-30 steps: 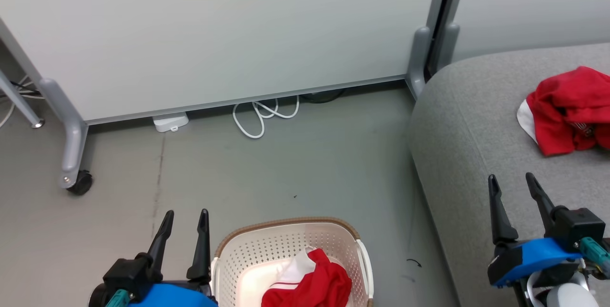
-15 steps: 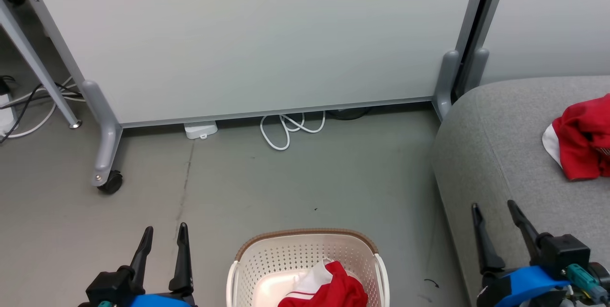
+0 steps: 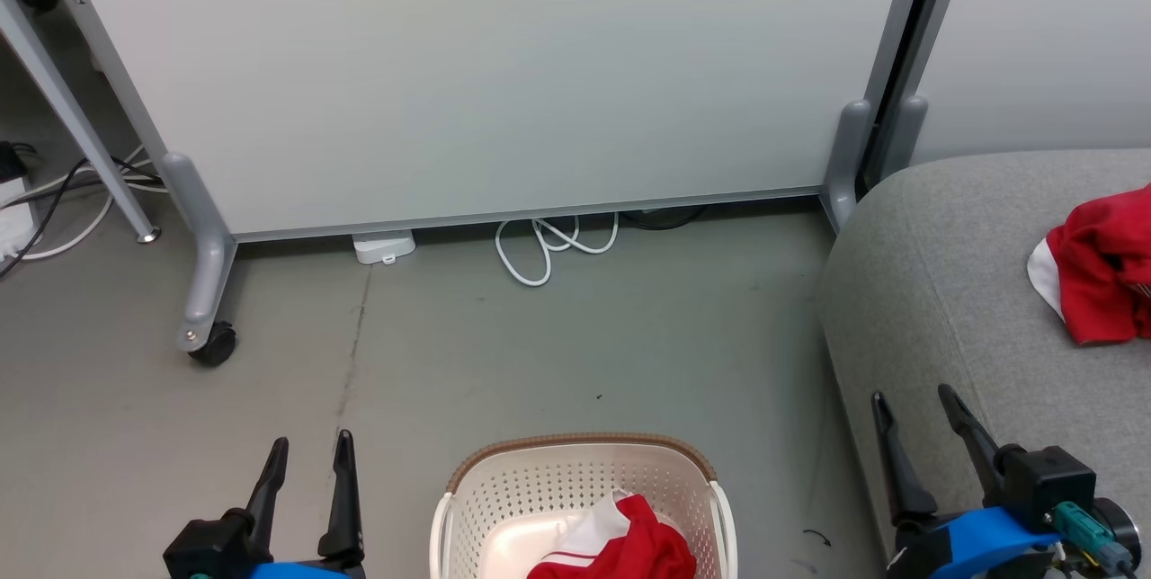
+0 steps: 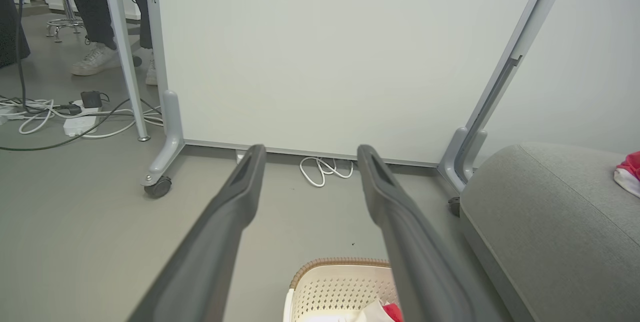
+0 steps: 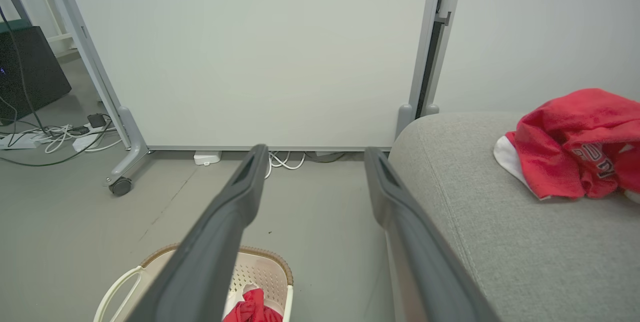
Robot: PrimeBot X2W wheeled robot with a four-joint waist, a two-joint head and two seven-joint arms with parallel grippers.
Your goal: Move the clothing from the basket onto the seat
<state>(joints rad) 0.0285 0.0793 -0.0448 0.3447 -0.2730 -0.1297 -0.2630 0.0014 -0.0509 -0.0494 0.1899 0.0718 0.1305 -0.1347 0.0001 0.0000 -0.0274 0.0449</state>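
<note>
Grey floor (image 3: 629,336), white partition (image 3: 504,66), seat (image 3: 944,291) at right

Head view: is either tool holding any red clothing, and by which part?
Nothing is held. The left tool and right tool stand open and empty; one red garment lies in the basket, the other garment on the seat.

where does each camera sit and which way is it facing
Head view: on the head, angled down at floor, basket and seat; left pincer and right pincer, open, low.
Left wrist view: on the left arm, facing the white panel; own fingers.
Right wrist view: on the right arm, facing panel and seat; own fingers.
All share basket, seat, panel.
</note>
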